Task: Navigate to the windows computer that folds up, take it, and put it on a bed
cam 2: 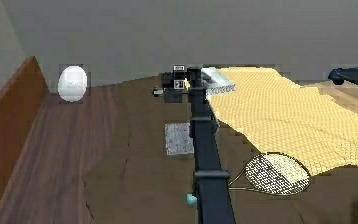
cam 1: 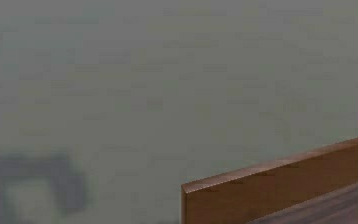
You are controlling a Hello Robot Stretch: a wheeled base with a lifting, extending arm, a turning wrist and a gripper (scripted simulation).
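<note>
In the forward view you face a plain grey wall (cam 1: 167,70). A brown wooden board (cam 1: 277,190) cuts across the lower right corner, and it is most likely the bed's end.

In the arm side view the arm (cam 2: 209,150) reaches out over the bed (cam 2: 107,150). Its headboard (cam 2: 17,110) runs up the left with a white pillow (cam 2: 74,82) beside it, and a yellow blanket (cam 2: 287,110) spreads to the right. The gripper (cam 2: 165,88) shows at the arm's far end with the brown cover behind it. You cannot tell how its fingers stand, nor whether they carry anything. A grey flat slab (cam 2: 178,138) lies on the cover just left of the arm. By its shape it may be the folded laptop, though that is a guess. It lies back from the fingers, toward the robot, with its long axis roughly along the arm. A pale grey thing (cam 2: 220,78) just right of the gripper, at the blanket's edge, is too small to name. If the slab is the laptop, the placing looks done
</note>
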